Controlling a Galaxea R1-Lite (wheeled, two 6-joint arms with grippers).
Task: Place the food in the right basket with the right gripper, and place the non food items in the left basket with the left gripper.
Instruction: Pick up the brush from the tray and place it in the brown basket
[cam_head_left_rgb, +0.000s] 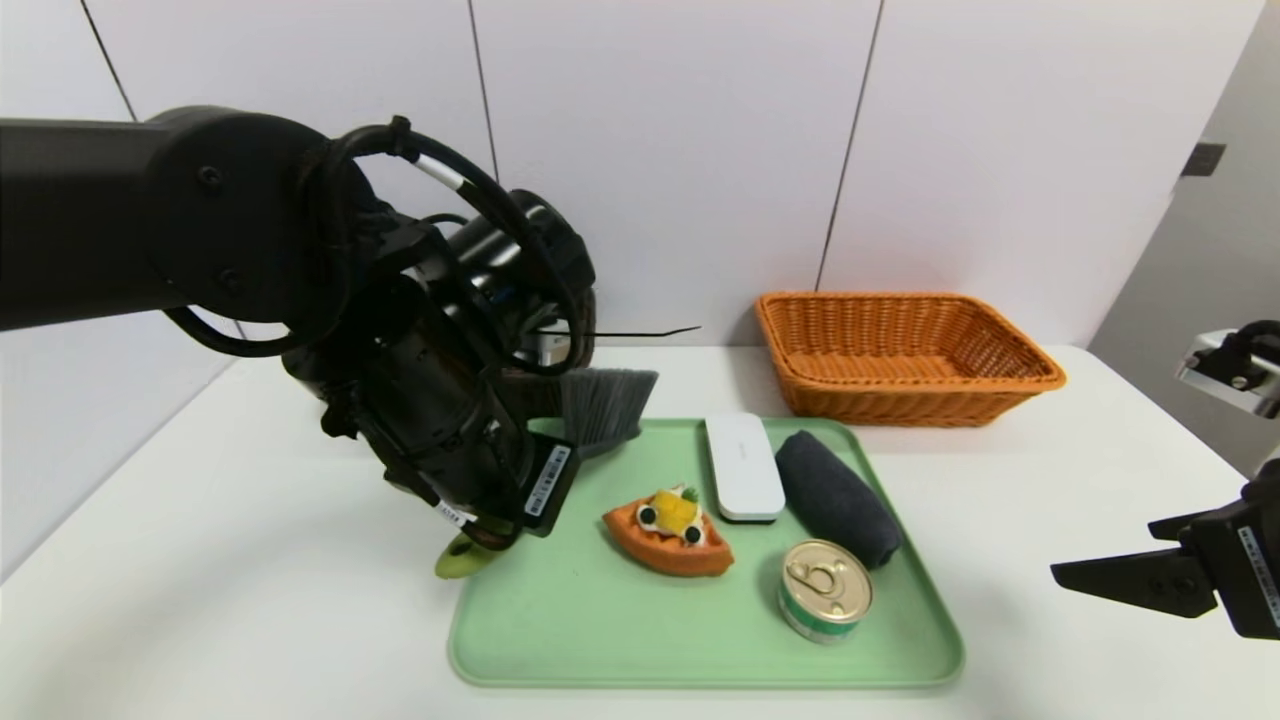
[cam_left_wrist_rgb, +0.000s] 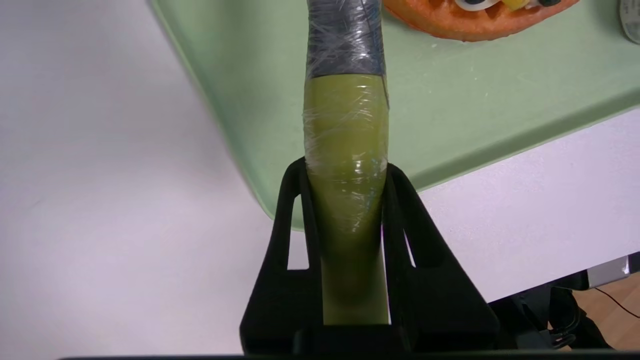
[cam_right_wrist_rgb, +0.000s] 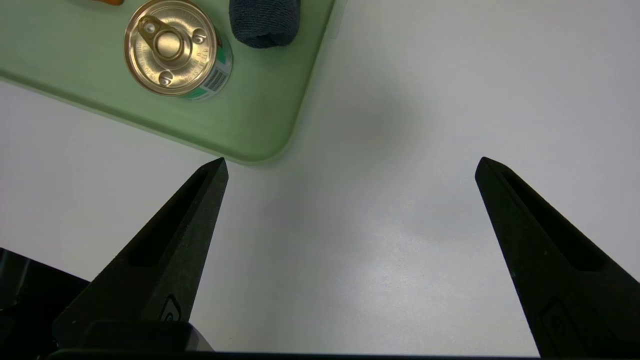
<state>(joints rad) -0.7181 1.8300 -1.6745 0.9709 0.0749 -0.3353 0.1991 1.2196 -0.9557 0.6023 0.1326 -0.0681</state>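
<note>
The left claw (cam_left_wrist_rgb: 345, 167) is closed on the olive-green, plastic-wrapped handle of a brush (cam_left_wrist_rgb: 346, 150) with dark grey bristles, its two fingers (cam_left_wrist_rgb: 295, 200) pressing the handle from either side. The handle lies between those fingers, its green end reaching back toward the wrist and its grey-wrapped stretch running out beyond the tips. In the head view the brush is held over the left part of a light-green rectangular tray (cam_head_left_rgb: 600, 640), the bristles fanned out near the tray's far edge. Next outward on the tray sits an orange waffle-like wedge (cam_head_left_rgb: 665, 540) with a yellow topping and white-and-black round pieces. Beyond it, farther right, lie a white rounded rectangular device (cam_head_left_rgb: 745, 465), a rolled dark grey cloth (cam_head_left_rgb: 838, 498) just beside it, and a short round tin can (cam_head_left_rgb: 825, 590) with a gold pull-tab lid and green band, standing nearer the front. An orange-brown woven basket (cam_head_left_rgb: 900, 390) stands on the white desk (cam_head_left_rgb: 250, 600) behind the tray's right side. A brown object is mostly hidden behind the left arm. The right claw (cam_right_wrist_rgb: 352, 170) is wide open and holding nothing, over the desk to the right of the tray.
</note>
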